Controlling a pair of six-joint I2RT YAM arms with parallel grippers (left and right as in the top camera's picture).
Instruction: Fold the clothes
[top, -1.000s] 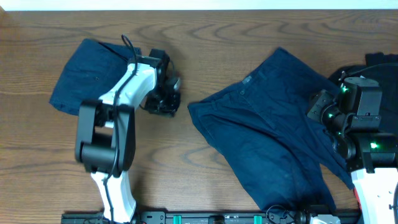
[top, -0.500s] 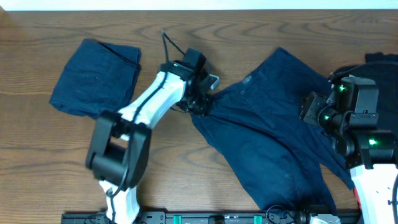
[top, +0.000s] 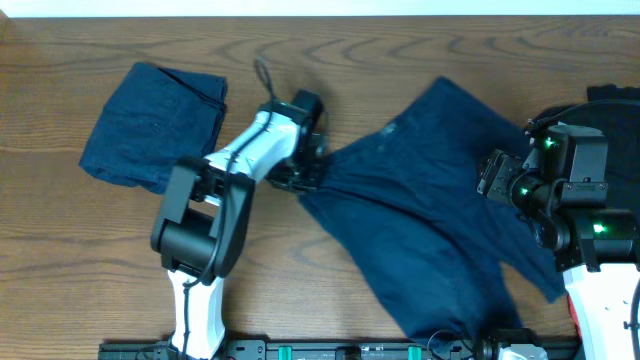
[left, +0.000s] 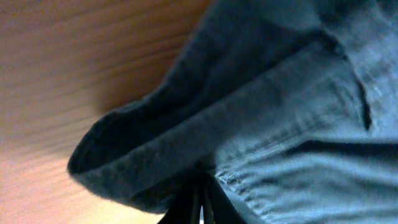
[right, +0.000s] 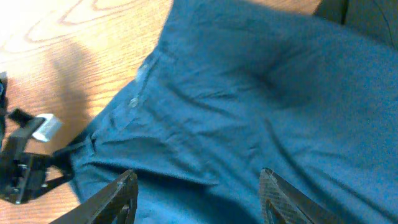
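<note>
**Two pairs of shorts in plain view, one pinched at its edge**

You have two pairs of dark navy shorts that can be counted with certainty. The spread shorts (top: 430, 210) lie open and rumpled across the middle of the table (top: 60, 260), with both wide legs running toward the near edge. The folded shorts (top: 150, 125) sit well apart to the left of the spread shorts, as a compact block. A dark heap (top: 612, 100) shows just past the right edge of the spread shorts, behind the right arm. You cannot tell from here whether it is a third pair.

You have two arms, with one gripper each. Your left gripper (top: 305, 172) is at the left corner of the spread shorts. Its fingers are closed tight on a fold of the hem, and the cloth bunches up around the pinch in the left wrist view. Your right gripper (right: 198, 180) hangs over the right part of the spread shorts with its fingers parted wide and nothing between them.

The surface is brown wood-grain, bare around the spread shorts. A white strip (top: 320, 7) runs along the far side beyond them, and a black rail (top: 350, 352) lines the near side.
</note>
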